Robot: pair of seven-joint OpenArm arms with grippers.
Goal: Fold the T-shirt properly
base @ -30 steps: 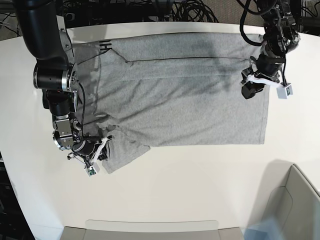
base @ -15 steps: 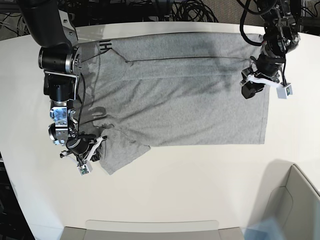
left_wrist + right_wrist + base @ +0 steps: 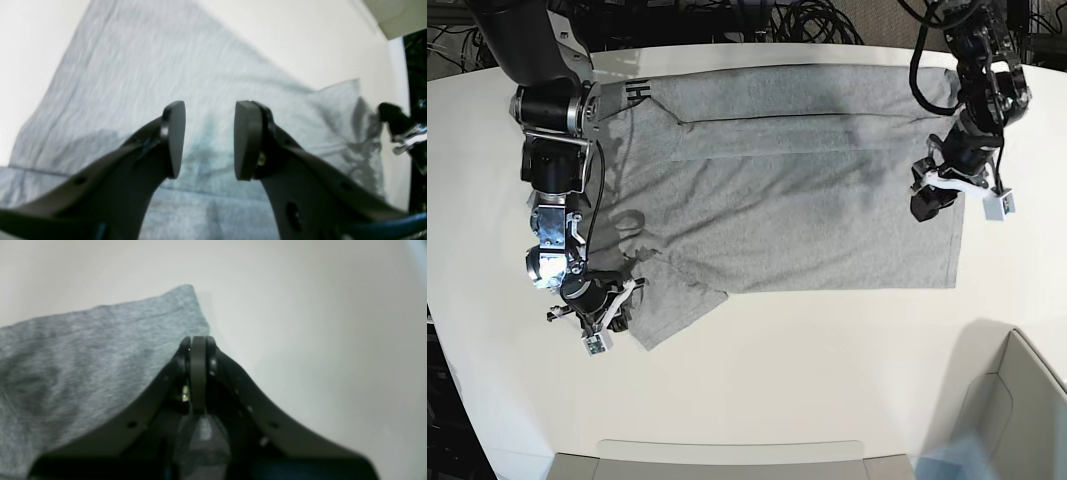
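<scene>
I see the T-shirt as soft heather-grey knit cloth, matt and faintly creased, with stitched hems. The table looks like smooth white laminate with a slight sheen. My left gripper has matt black plastic pads, smooth-faced.

Your left gripper hangs with its jaws parted, a clear gap between the two dark pads, and nothing sits between them. In the base view that arm reaches in from the upper right, wrist bent downward. Your right gripper is fully closed, fingertips pressed flat together. Its arm descends along the left side, the wrist low and angled inward.
</scene>
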